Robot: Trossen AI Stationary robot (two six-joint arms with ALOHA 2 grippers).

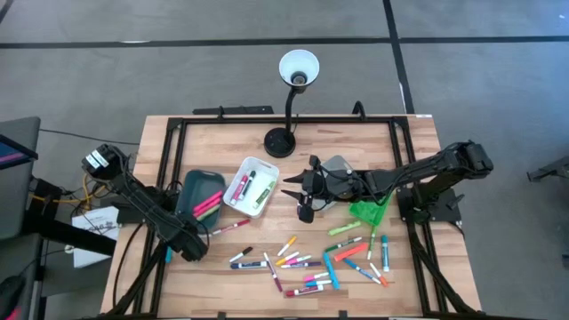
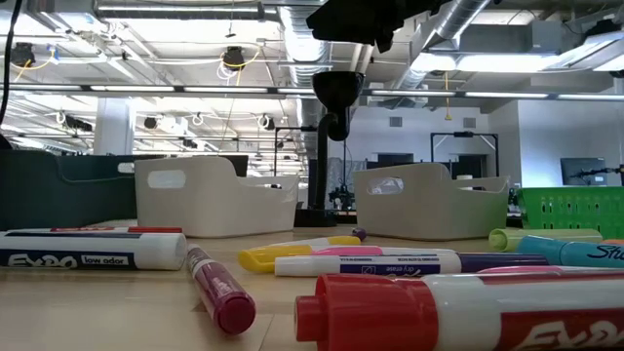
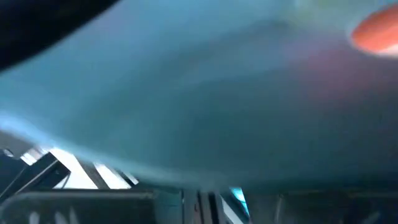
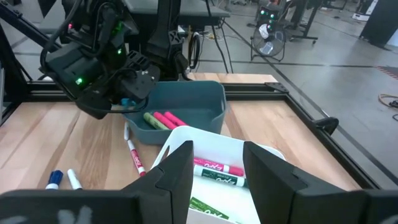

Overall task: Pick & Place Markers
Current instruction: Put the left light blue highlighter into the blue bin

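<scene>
Risk: right gripper (image 4: 217, 171), fingers spread and empty, hovers beside the white bin (image 4: 208, 155); descending carelessly could knock its rim.

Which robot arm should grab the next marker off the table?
Probably the right. The right gripper hangs open above the table next to the loose markers. The left gripper sits at the teal bin, farther from most of them.

Teal bin (image 1: 199, 188); white bin (image 1: 252, 186); green bin (image 1: 367, 212).
</scene>
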